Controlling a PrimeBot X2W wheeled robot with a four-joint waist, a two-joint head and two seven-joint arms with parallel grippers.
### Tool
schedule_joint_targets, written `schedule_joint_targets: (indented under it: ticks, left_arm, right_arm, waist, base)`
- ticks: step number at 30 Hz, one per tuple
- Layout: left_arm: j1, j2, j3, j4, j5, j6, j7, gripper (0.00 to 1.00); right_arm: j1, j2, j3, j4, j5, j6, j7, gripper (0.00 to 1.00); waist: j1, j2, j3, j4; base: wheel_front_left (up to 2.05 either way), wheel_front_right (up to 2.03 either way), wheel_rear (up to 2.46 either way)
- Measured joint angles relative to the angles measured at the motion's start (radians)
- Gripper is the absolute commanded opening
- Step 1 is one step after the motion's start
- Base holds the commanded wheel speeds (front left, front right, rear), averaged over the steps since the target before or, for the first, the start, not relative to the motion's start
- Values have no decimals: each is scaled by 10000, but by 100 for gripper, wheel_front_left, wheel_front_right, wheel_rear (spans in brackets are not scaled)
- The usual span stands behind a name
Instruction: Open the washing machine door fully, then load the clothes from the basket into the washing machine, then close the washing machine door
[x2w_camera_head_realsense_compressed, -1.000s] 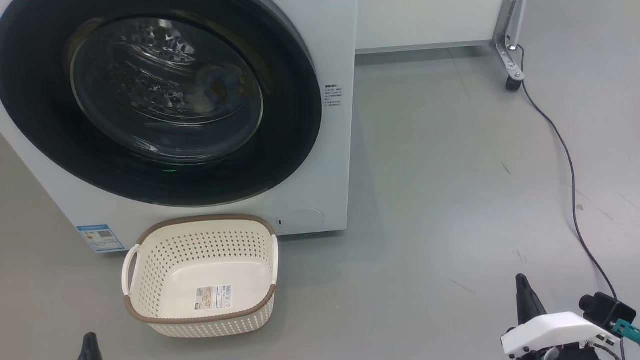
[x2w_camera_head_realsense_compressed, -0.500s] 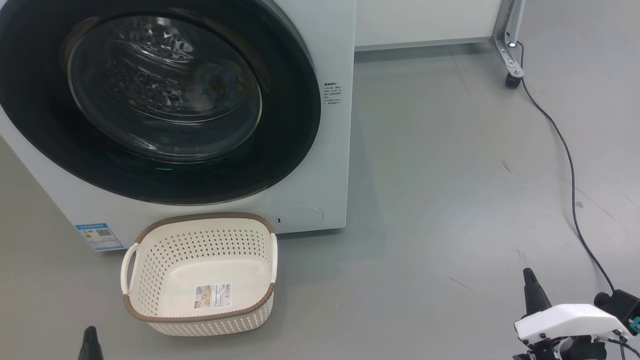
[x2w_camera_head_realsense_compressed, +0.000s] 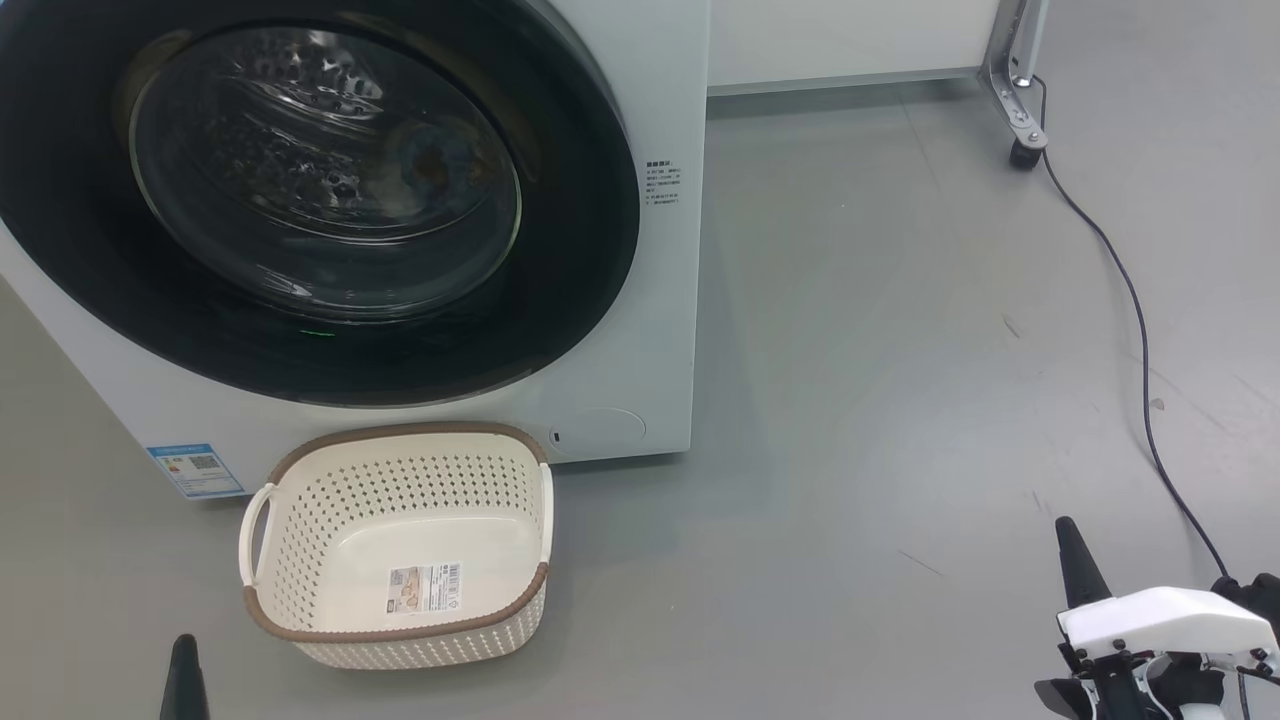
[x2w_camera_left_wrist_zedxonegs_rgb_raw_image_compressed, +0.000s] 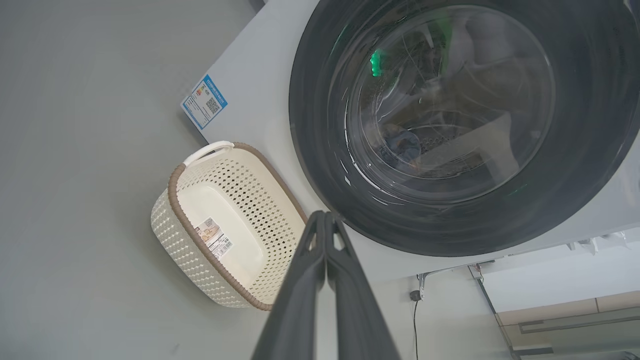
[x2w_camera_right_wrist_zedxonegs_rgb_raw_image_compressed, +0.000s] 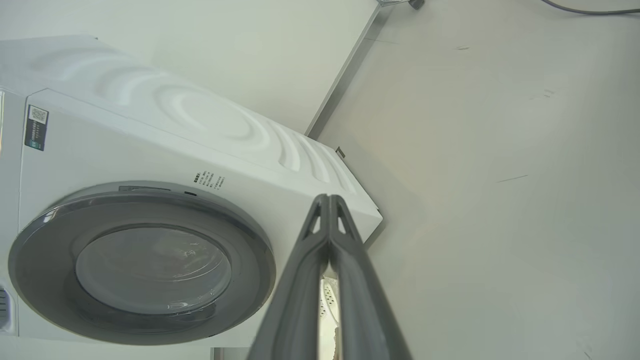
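I had my left gripper pinched tight, empty, touching nothing; my right gripper was clamped tight too, empty, clear of the closed washing machine door.

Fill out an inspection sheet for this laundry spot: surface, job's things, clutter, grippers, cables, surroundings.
Surface: grey floor, lightly scuffed.
Job's things: washing machine with washing machine door shut; clothes inside, seen through the glass; basket empty, on the floor in front.
Clutter: nothing seen.
Grippers: left gripper and right gripper both shut, holding nothing.
Cables: dark cable trailing across the floor on the right.
Surroundings: metal leg on a caster; white panel behind.
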Motion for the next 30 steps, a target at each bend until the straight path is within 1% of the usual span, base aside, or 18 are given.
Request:
schedule_joint_targets:
  ticks: [21, 23, 30]
  left_arm:
    - [-457, 23, -63, 71, -3026, 0, 616, 0]
    - [-487, 35, -65, 90, -3239, 0, 673, 0]
    - [-686, 48, -81, 130, -4299, 0, 915, 0]
  right_arm:
    - [-394, 107, -658, 29, 2631, 176, 736, 0]
    - [-443, 111, -721, 29, 2890, 244, 805, 0]
    - [-543, 132, -936, 40, 3770, 267, 1028, 0]
  waist:
    - [0, 0, 98, -36]
    - [0, 0, 107, -39]
    - [0, 0, 139, -51]
  base:
    - [0, 0, 0]
    - [0, 0, 0]
    - [0, 0, 0]
